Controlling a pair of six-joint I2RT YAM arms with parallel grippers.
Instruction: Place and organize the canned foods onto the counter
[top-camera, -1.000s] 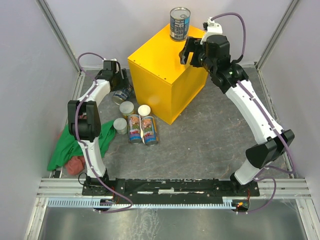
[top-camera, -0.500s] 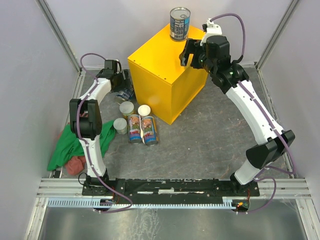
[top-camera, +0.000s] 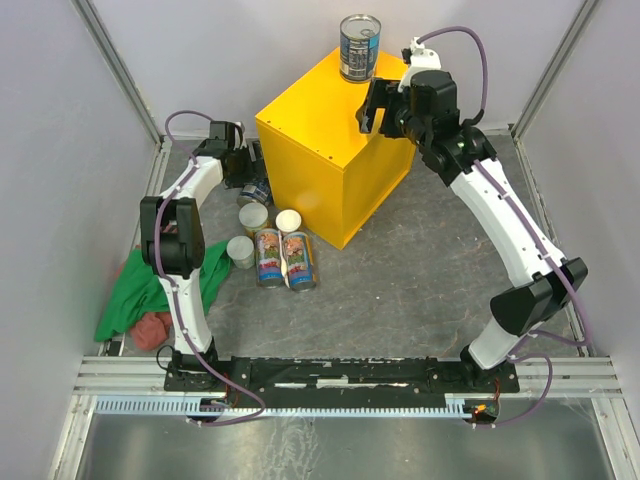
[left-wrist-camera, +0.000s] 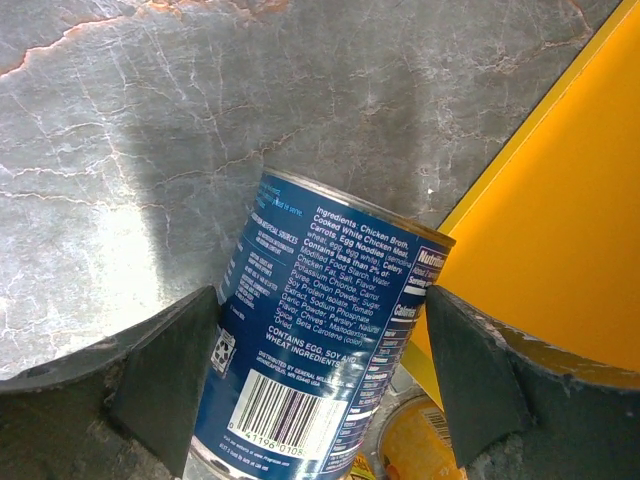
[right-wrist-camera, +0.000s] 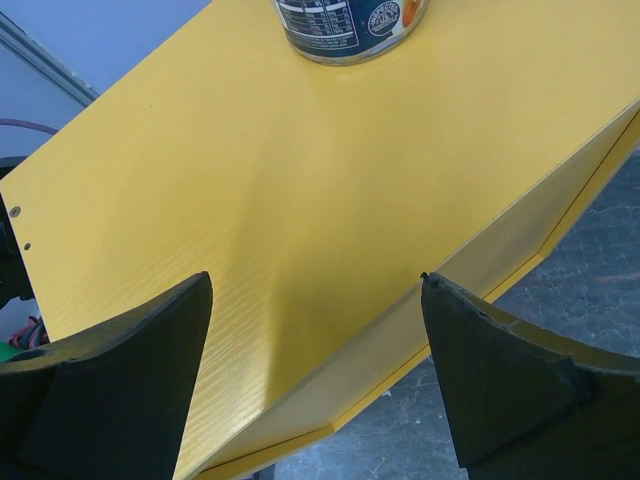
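Left gripper (left-wrist-camera: 320, 295) spread astride blue can (left-wrist-camera: 330, 350) beside counter (left-wrist-camera: 560, 240) (barcode facing camera); can to be centred between jaws before squeeze; right gripper (right-wrist-camera: 315, 285) spread, empty, above counter.

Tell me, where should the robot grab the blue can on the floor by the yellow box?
Around the middle of its curved, labelled side, coming from above. The blue can seems to lie on its side right beside the yellow box, so a sideways reach looks blocked. The left gripper stands astride that middle.
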